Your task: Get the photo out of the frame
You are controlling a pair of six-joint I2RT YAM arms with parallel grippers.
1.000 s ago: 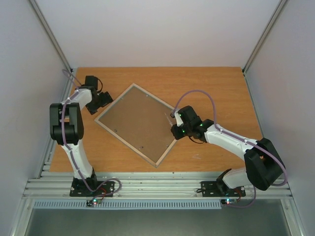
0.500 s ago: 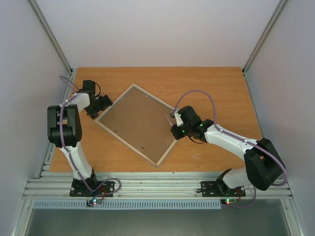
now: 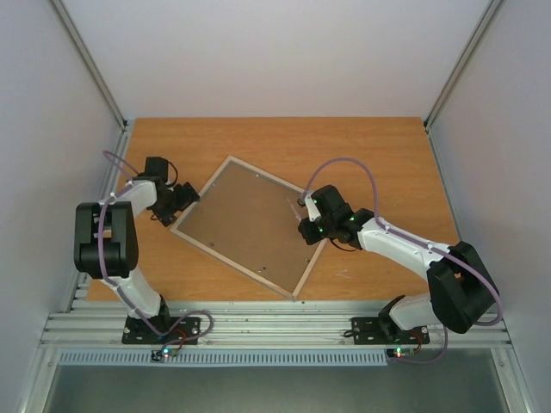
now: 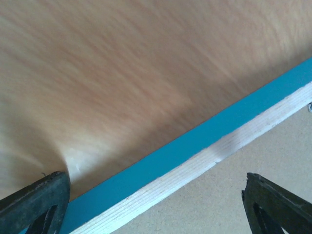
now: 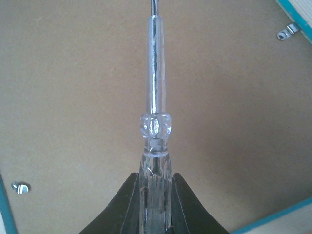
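The frame (image 3: 232,263) lies face down and askew on the table, its brown backing board (image 3: 245,225) facing up. The photo is hidden beneath the board. My left gripper (image 3: 178,204) is open at the frame's left edge. In the left wrist view the left gripper (image 4: 153,195) straddles that turquoise side (image 4: 185,146), one of its fingers (image 4: 39,200) off the frame and the other over the board (image 4: 234,195). My right gripper (image 5: 156,195) is shut on a clear-handled screwdriver (image 5: 155,97), whose shaft points out over the board (image 5: 73,97). From above, the right gripper (image 3: 303,217) is over the frame's right part.
Small metal retaining tabs (image 5: 288,31) (image 5: 19,187) sit at the board's edges inside the turquoise rim (image 5: 273,217). White walls enclose the wooden table (image 3: 379,155) on three sides. Both arm bases stand on the rail at the near edge.
The left gripper has moved sideways to the frame's left edge. The frame has turned slightly and slid toward the near right. The right gripper has stayed in place with the screwdriver.
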